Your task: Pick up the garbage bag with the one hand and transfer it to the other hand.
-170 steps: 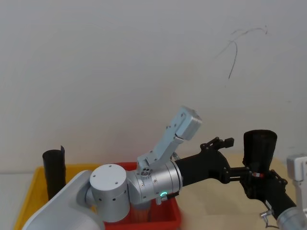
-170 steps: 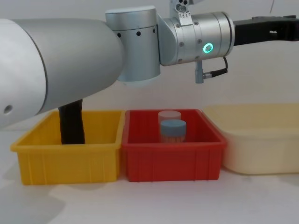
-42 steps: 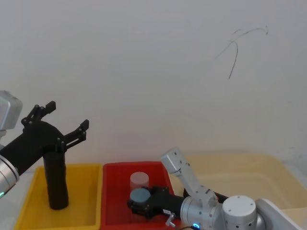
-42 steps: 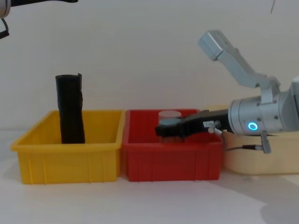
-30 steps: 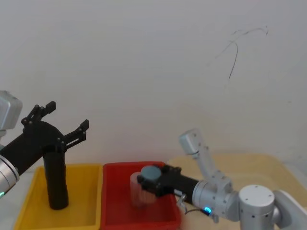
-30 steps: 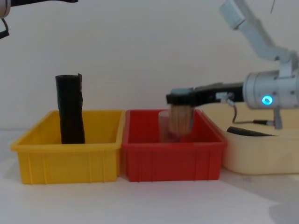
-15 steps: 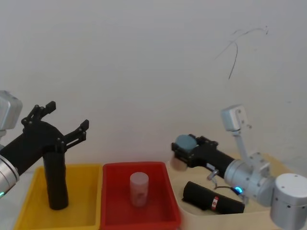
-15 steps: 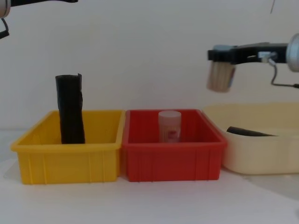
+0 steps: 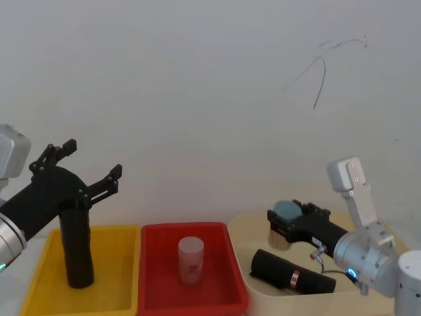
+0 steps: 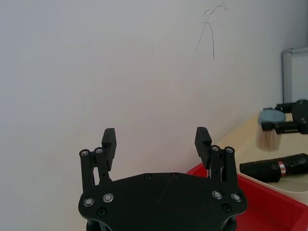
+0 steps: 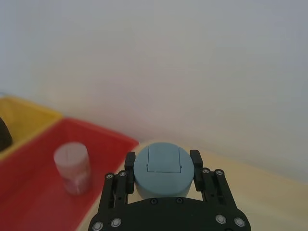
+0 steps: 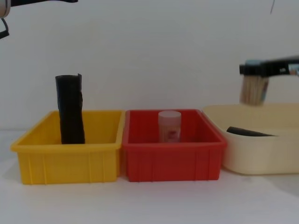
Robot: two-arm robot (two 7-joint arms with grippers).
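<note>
The garbage bag [image 9: 291, 273], a black roll with a red-and-white label band, lies on its side in the cream basin [image 9: 238, 227]. It also appears in the left wrist view [image 10: 274, 167] and, low behind the basin wall, in the chest view [image 12: 250, 132]. Just above it, my right gripper [image 9: 287, 224] is shut on a blue-lidded jar [image 11: 161, 169] of pale sticks [image 12: 253, 88]. My left gripper [image 9: 92, 158] is raised at the far left, open and empty [image 10: 156, 137], above the yellow bin.
A plain black roll [image 12: 71, 109] stands upright in the yellow bin [image 12: 65, 158]. The red bin [image 12: 173, 161] between yellow bin and basin holds a translucent jar [image 9: 190, 259]. A white wall rises close behind the bins.
The right gripper has carried the blue-lidded jar to the right and lower, now over the cream basin. The left arm has not moved meanwhile.
</note>
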